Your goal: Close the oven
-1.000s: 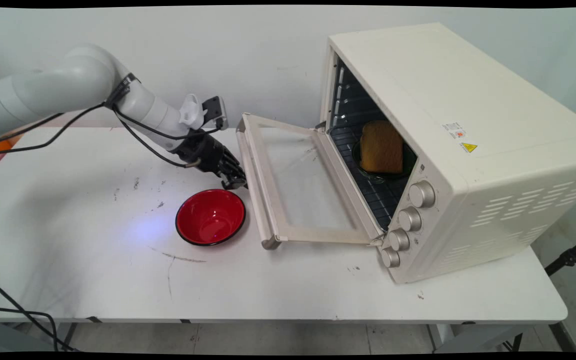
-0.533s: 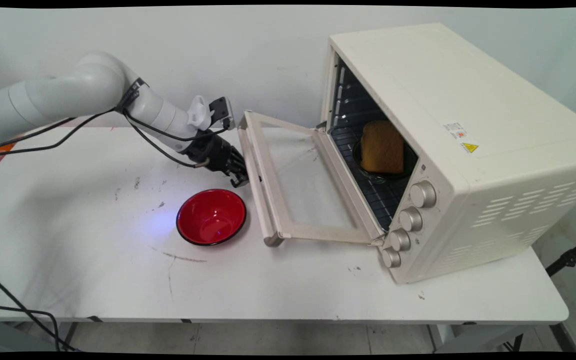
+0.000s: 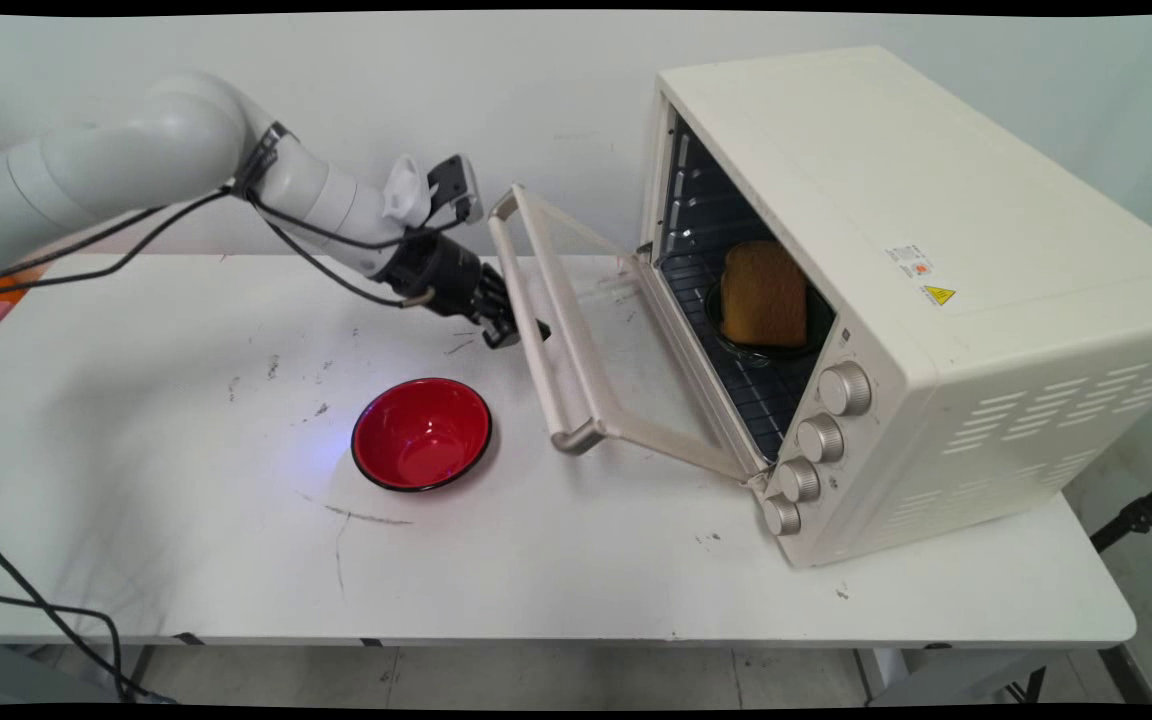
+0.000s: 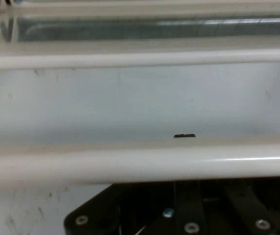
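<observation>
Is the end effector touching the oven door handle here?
Touching. In the main view the end effector is pressed against the door handle; the hand view shows the handle directly against the linkage.

Cream toaster oven (image 3: 936, 300), glass door (image 3: 586, 330) half raised, handle bar (image 4: 140, 164) against tool (image 3: 516, 335)

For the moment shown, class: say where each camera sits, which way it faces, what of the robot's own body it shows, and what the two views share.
Main view: fixed above the table's near side, looking down across it at the wall; it shows the white arm and the hand against the oven door's handle.
Hand view: on the hand, looking along it at the door; only black linkage shows.
Shared: the handle and oven door.
</observation>
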`<action>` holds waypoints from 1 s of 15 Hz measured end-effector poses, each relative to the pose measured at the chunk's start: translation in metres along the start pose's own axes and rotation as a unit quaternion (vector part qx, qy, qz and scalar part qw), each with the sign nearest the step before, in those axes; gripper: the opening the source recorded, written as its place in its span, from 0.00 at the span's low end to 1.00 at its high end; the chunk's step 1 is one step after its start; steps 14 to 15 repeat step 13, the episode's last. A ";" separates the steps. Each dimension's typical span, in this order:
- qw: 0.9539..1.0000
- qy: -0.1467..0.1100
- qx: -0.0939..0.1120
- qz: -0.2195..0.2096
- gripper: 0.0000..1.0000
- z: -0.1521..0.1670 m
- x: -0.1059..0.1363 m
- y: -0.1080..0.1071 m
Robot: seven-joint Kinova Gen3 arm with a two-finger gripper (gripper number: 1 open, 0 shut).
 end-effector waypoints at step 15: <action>0.998 0.062 -0.002 0.004 0.00 -0.071 0.093 0.012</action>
